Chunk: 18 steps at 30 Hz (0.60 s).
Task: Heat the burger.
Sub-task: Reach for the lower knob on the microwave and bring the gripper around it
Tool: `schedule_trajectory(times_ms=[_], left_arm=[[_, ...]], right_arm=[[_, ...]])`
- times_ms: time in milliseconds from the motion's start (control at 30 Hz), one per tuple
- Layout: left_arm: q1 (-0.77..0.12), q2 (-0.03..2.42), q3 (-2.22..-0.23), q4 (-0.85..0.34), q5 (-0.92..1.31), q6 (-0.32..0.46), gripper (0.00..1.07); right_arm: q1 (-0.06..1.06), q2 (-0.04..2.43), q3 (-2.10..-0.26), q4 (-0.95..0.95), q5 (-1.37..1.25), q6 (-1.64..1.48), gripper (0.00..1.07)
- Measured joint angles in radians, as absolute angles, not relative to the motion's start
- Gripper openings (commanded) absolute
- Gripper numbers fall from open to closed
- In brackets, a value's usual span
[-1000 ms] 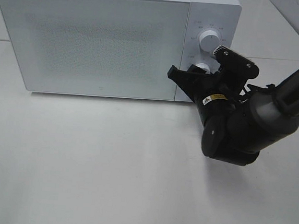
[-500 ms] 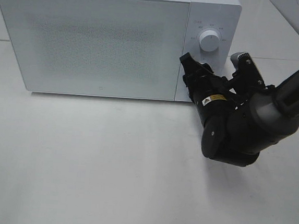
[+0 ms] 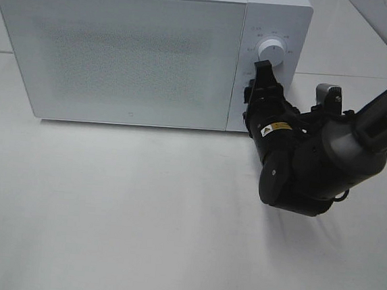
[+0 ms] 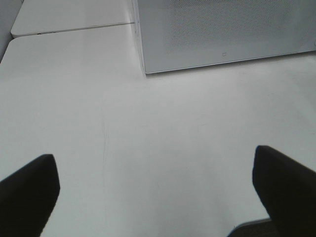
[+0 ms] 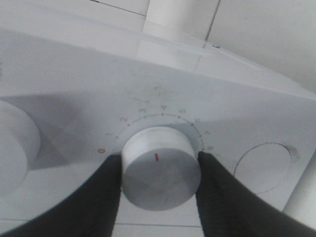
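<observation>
right wrist, tool (image 5: 159, 170) clamping microwave dial (image 5: 159, 148)

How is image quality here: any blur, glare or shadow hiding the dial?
Right wrist: numbered knob sharp, right gripper's fingers blurred. Exterior high: even light, soft shadow under the right arm, whose gripper hides that knob. Left wrist: left gripper's fingers blurred, microwave clear.

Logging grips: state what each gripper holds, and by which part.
Right gripper: its jaws pinch the lower knob of the microwave by its sides. Left gripper: open, holding nothing.
</observation>
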<state>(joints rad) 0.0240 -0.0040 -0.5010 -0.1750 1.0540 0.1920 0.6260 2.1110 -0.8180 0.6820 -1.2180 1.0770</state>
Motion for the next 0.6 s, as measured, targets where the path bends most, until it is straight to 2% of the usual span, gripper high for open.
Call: schedule_trajectory(times_ms=[600], left_arm=[[0.024, -0.004, -0.501, -0.175, 1.054, 0.192, 1.01]], right_arm=[[0.637, 2.111, -0.827, 0.733, -1.222, 1.444, 0.00]])
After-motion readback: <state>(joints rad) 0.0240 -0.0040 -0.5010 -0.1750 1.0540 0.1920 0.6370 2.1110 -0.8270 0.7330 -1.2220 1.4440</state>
